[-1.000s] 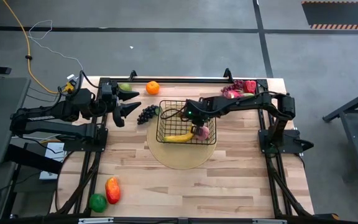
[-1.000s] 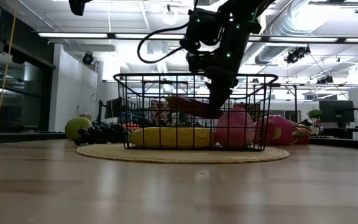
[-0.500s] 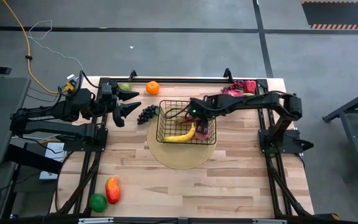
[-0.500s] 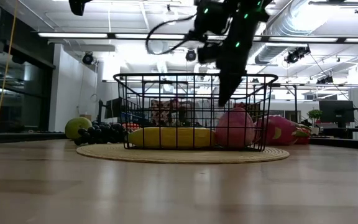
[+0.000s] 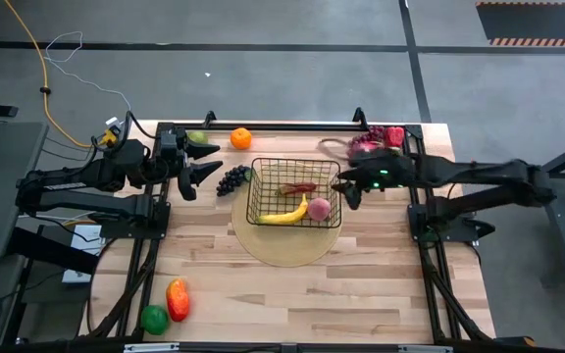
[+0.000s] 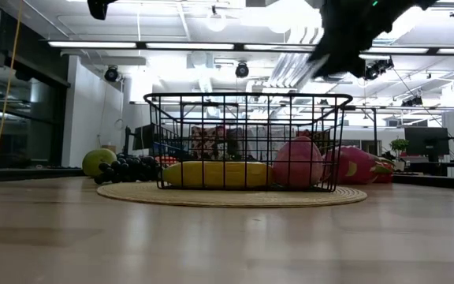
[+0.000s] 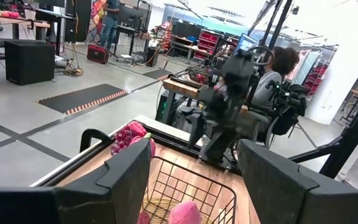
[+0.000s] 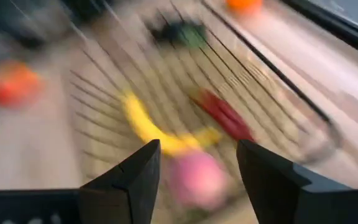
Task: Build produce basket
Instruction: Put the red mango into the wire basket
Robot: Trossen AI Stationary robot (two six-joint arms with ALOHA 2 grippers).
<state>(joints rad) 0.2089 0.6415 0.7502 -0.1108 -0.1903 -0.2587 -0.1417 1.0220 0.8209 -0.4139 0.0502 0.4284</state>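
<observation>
The black wire basket [image 5: 295,201] [image 6: 247,142] stands on a round pale disc [image 5: 287,250]. Inside it lie a yellow banana [image 5: 287,214] [image 8: 145,124], a pink peach [image 5: 319,207] [image 6: 298,162] and a long red piece [image 5: 297,188] [image 8: 225,115]. My right gripper [image 5: 346,191] [image 8: 197,180] is open and holds nothing; it hangs just outside the basket's right side, above rim height. My left gripper [image 5: 199,162] [image 7: 188,180] waits open at the far left, beside the purple grapes [image 5: 231,178].
An orange [image 5: 240,138] and a green pear [image 5: 196,137] lie by the far edge. Dragon fruit and red grapes [image 5: 376,142] sit at the far right. A mango [image 5: 178,299] and a green ball [image 5: 154,318] rest near the left corner. A person [image 7: 281,62] sits beyond the table.
My right gripper rose out of the basket and drew back quickly toward the table's right edge. The long red piece it was holding now lies on the basket floor next to the banana and peach.
</observation>
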